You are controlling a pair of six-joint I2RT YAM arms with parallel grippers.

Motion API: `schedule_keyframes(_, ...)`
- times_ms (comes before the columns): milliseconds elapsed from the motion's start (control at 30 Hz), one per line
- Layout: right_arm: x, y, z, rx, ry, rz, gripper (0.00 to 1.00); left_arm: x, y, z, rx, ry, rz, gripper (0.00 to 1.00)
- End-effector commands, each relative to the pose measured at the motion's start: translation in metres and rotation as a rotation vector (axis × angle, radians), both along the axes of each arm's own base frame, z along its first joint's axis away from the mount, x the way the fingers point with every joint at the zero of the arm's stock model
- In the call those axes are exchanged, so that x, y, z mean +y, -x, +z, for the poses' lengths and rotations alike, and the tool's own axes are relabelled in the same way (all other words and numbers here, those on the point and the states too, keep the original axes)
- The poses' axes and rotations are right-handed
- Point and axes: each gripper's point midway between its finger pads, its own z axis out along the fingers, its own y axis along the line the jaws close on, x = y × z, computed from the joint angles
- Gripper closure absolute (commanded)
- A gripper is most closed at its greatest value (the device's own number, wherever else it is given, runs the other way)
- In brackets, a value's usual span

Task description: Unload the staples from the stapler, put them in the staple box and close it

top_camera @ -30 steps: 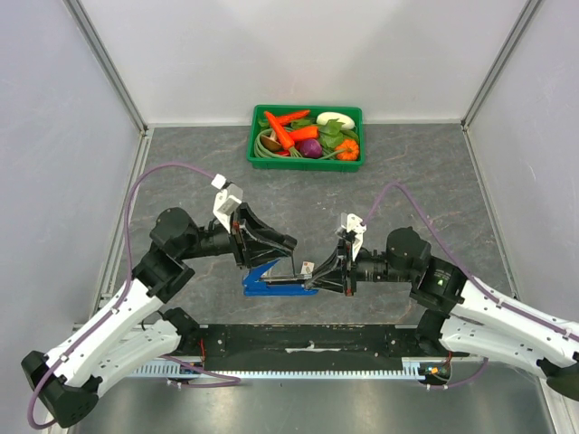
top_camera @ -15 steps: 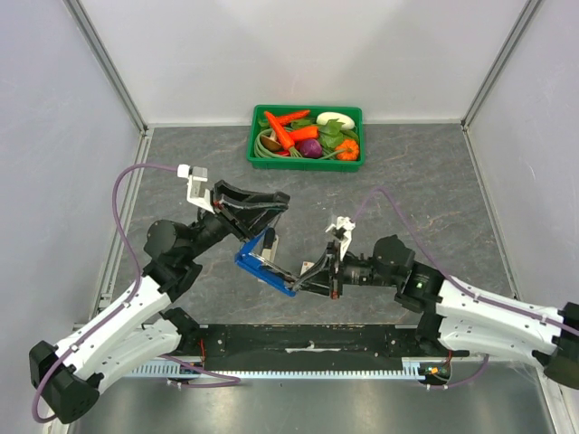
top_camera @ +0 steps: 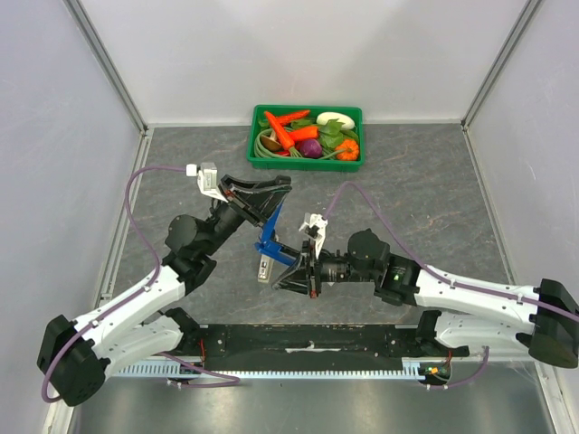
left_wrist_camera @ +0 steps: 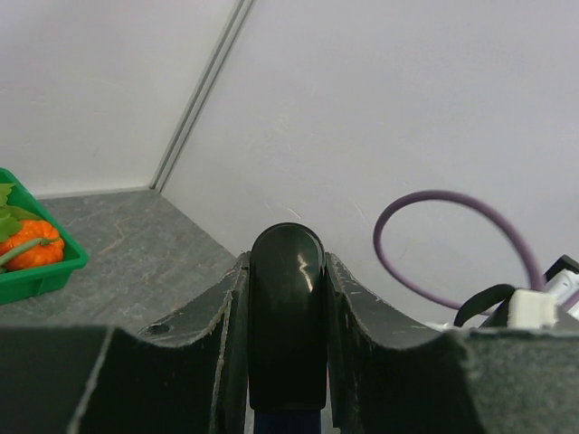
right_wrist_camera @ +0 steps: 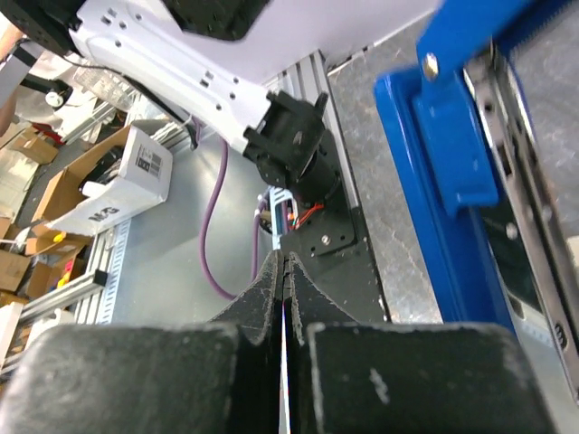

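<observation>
Worktop (top_camera: 434, 199): grey, green tray (top_camera: 256, 154) at far edge.
Stapler (top_camera: 270, 237): blue, hinged open, nearer than the tray.
Left pincer (top_camera: 271, 204): I clamp its black end.
Right pincer (top_camera: 284, 277): mine, pinched shut beside its metal rail.

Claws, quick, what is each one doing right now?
Left claw: closed on the blue stapler, gripping its black end.
Right claw: shut tight beside the stapler; it pinches nothing.

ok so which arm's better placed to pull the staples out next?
Right, probably. The left gripper is clamped on the black end of the stapler and holds it up, opened, so it's busy. The right gripper is shut, and its tips sit right beside the exposed metal magazine.
</observation>
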Motion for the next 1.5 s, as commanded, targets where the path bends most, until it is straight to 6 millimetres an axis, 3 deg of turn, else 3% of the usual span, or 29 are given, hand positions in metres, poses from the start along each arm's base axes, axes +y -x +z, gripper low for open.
schedule_keyframes(0, 0.004, -0.015, 0.028, -0.122, 0.004, -0.045, 1.00, 0.011, 0.007, 0.038, -0.122, 0.079, 0.035, 0.98)
schedule_keyframes(133, -0.004, -0.026, 0.035, -0.192, 0.073, -0.091, 1.00, 0.014, 0.008, 0.037, -0.134, 0.046, 0.055, 0.98)
schedule_keyframes(233, -0.015, -0.033, 0.045, -0.241, 0.127, -0.134, 0.80, 0.013, 0.008, 0.037, -0.137, 0.020, 0.060, 0.98)
schedule_keyframes(300, -0.021, -0.040, 0.052, -0.272, 0.155, -0.169, 0.78, 0.013, 0.009, 0.039, -0.137, 0.015, 0.055, 0.98)
schedule_keyframes(367, -0.030, -0.047, 0.055, -0.292, 0.180, -0.218, 0.81, 0.013, 0.010, 0.038, -0.138, 0.004, 0.052, 0.98)
schedule_keyframes(500, -0.042, -0.066, 0.051, -0.322, 0.231, -0.330, 0.99, 0.012, 0.008, 0.037, -0.128, -0.011, 0.058, 0.98)
schedule_keyframes(600, -0.051, -0.092, 0.042, -0.342, 0.290, -0.474, 1.00, 0.012, 0.002, 0.034, -0.115, -0.019, 0.079, 0.98)
schedule_keyframes(800, -0.046, -0.128, 0.025, -0.359, 0.320, -0.648, 0.90, 0.008, -0.017, 0.028, -0.071, -0.032, 0.128, 0.98)
schedule_keyframes(1267, -0.015, -0.175, -0.011, -0.340, 0.297, -0.673, 1.00, -0.015, -0.063, 0.015, -0.054, -0.086, 0.198, 0.98)
schedule_keyframes(1467, -0.017, -0.205, -0.030, -0.262, 0.264, -0.680, 1.00, -0.029, -0.092, 0.012, -0.072, -0.125, 0.239, 0.98)
